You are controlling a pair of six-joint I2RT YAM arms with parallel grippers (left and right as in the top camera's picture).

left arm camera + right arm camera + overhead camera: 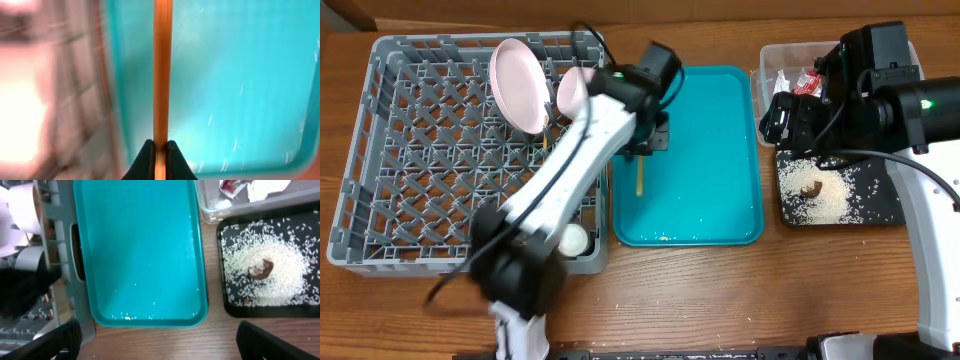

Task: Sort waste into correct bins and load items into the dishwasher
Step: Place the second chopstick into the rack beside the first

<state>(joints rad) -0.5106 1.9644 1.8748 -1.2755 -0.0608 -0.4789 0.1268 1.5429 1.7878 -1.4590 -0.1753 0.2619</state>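
Clamped in the left gripper (160, 152), one wooden chopstick (161, 70), over one teal tray (720, 150). Left of that gripper, one grey dish rack (410, 150) holding one pink plate (518, 85), one pink bowl (572, 90), one white cup (572, 238). Right of the wide-open right gripper (159, 339), one black tray (226, 305) of rice (285, 265) with one brown lump (262, 268), one clear tub (205, 207) beyond with one wrapper (231, 186) and one paper wad (265, 187); wooden table (720, 290) beneath.

Bare teal tray (715, 160) floor right of chopstick (639, 180); grey rack (356, 160) wall just left.
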